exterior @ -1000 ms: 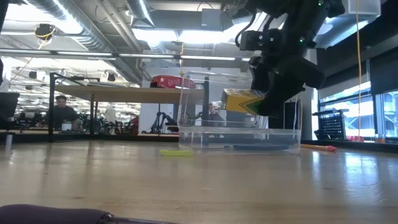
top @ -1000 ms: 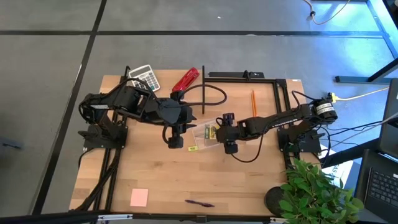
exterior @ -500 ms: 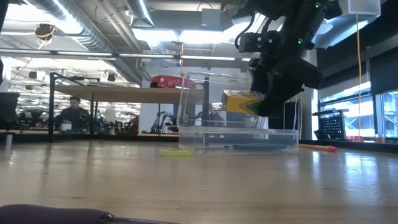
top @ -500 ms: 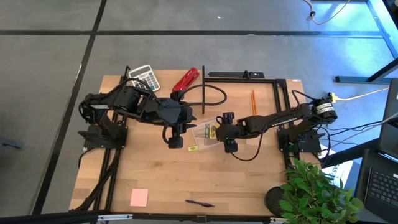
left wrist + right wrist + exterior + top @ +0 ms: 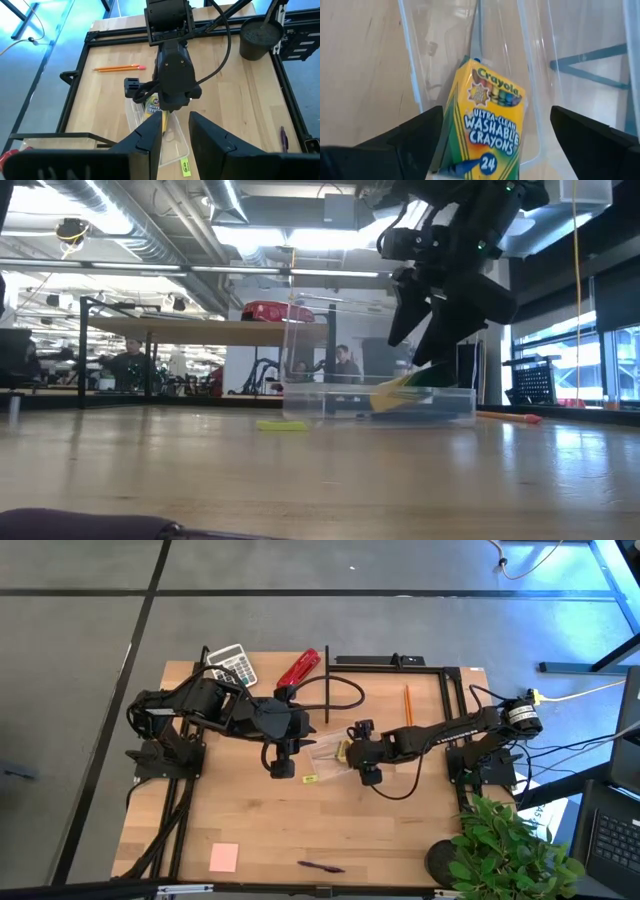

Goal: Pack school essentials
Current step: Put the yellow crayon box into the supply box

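Observation:
The yellow-green crayon box (image 5: 487, 120) lies tilted inside a clear plastic case (image 5: 322, 755), its lower end on the case's floor (image 5: 385, 402). The case's lid (image 5: 296, 350) stands upright. My right gripper (image 5: 495, 147) is open just above the box, one finger to either side, touching nothing; it also shows in the low view (image 5: 425, 340). My left gripper (image 5: 176, 135) is open a little, over the case's left end (image 5: 283, 762). A tiny yellow block (image 5: 310, 779) lies by the case. The orange pencil (image 5: 408, 703), pink pad (image 5: 224, 857) and purple pen (image 5: 320, 866) lie apart.
A grey-white calculator (image 5: 232, 665) and a red stapler (image 5: 298, 668) lie at the far left. A black frame (image 5: 390, 662) borders the far right part of the table. A potted plant (image 5: 505, 845) stands at the near right corner.
My right gripper has opened and let go of the crayon box. The box has dropped from between the fingers into the clear case and now lies tilted there. The case has slid slightly toward the table's left.

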Robot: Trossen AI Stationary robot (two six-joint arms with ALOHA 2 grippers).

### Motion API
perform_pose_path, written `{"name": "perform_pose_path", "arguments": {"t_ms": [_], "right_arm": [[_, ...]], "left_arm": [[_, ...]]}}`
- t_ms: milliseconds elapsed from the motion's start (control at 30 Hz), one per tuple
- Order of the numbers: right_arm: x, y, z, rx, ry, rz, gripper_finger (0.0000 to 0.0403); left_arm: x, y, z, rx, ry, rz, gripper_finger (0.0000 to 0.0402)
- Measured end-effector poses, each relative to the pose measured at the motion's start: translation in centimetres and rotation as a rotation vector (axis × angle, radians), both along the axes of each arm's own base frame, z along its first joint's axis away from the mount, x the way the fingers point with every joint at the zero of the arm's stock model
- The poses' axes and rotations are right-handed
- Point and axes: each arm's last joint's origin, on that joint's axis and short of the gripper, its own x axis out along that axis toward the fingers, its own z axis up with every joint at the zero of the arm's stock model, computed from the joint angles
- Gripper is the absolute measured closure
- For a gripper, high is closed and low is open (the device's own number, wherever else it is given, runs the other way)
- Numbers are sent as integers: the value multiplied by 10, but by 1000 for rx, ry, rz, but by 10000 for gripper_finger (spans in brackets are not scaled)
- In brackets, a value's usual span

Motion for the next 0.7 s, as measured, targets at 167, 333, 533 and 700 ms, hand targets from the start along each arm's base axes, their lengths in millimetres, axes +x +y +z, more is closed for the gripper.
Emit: {"name": "perform_pose_path", "arguments": {"t_ms": [167, 333, 533, 700], "right_arm": [[1, 0, 0, 11, -15, -18, 34], [1, 2, 0, 98, -31, -40, 34], [-7, 4, -5, 262, 47, -145, 34], [-14, 3, -7, 288, 89, -260, 34]], "left_arm": [[0, 0, 0, 0, 0, 0, 312], [0, 0, 0, 0, 0, 0, 312], [0, 0, 0, 0, 0, 0, 312], [0, 0, 0, 0, 0, 0, 312]]}}
